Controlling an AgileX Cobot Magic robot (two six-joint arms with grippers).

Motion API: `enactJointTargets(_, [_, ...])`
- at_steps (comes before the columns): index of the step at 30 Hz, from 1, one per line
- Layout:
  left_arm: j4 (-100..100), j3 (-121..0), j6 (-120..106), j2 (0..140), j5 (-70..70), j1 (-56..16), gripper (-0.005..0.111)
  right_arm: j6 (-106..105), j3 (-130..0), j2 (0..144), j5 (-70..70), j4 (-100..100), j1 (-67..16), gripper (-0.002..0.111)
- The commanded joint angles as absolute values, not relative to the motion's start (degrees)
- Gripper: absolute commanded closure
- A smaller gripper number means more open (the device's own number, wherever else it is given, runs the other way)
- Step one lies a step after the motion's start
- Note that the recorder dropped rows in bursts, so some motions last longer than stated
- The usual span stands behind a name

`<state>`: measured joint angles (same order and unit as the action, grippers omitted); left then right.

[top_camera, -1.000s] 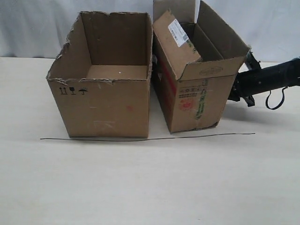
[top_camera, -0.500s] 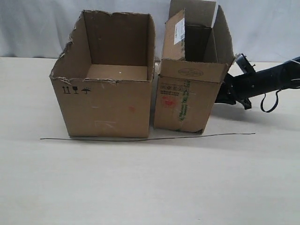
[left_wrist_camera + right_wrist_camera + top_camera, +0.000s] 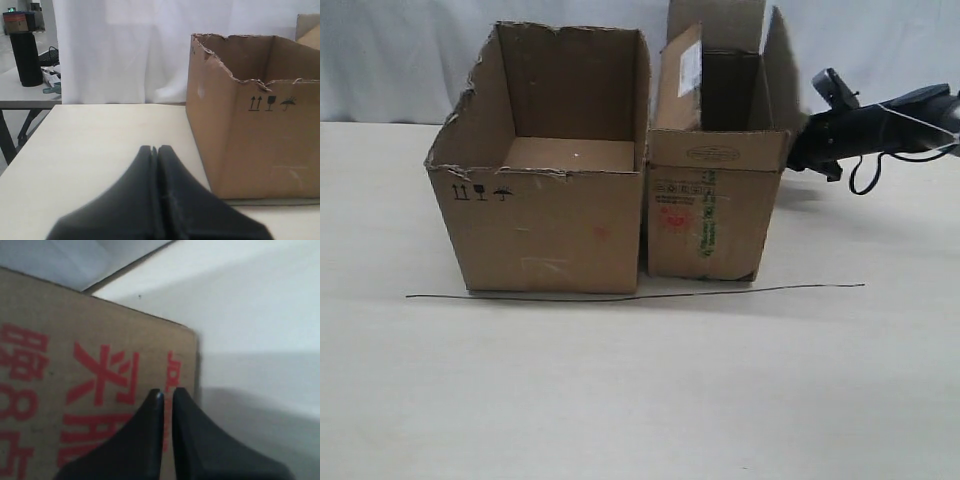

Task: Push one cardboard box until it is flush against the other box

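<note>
Just beyond the right hand (image 3: pixel 808 148), in the exterior view, the cardboard box (image 3: pixel 705 215) stands upright on the counter (image 3: pixel 640 380), flaps raised, its far side hard by the other box (image 3: pixel 550 225). Only a thin dark seam shows between them, so full contact is uncertain. Its printed end faces the camera, so its long axis likely lies crosswise to the hand's reach. Left wrist view: the left hand (image 3: pixel 155 148) is clenched and empty, with the other box ahead and apart. Right wrist view: fingertips (image 3: pixel 156 399) pinched together, grasping nothing, close before the red characters (image 3: pixel 102 375). Empty, the carton should slide lightly yet flex or tip; press low, mid-wall.
</note>
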<state>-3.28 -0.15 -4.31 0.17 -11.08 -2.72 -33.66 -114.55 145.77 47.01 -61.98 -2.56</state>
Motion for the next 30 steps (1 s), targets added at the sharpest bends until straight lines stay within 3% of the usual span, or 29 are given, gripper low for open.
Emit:
enactJointTargets(1, [-3.08, 0.00, -4.18, 0.00, -10.39, -2.64, 0.107, -32.18, -115.87, 146.21, 49.27, -61.82, -4.02, 0.103])
enactJointTargets(19, [-3.08, 0.00, -4.18, 0.00, -10.77, -2.64, 0.107, -24.63, -115.87, 146.21, 58.61, -55.12, -4.18, 0.103])
enactJointTargets(30, [-3.08, 0.00, -4.18, 0.00, -10.77, -2.64, 0.107, -22.71, -115.87, 140.99, 55.29, -49.14, -1.08, 0.103])
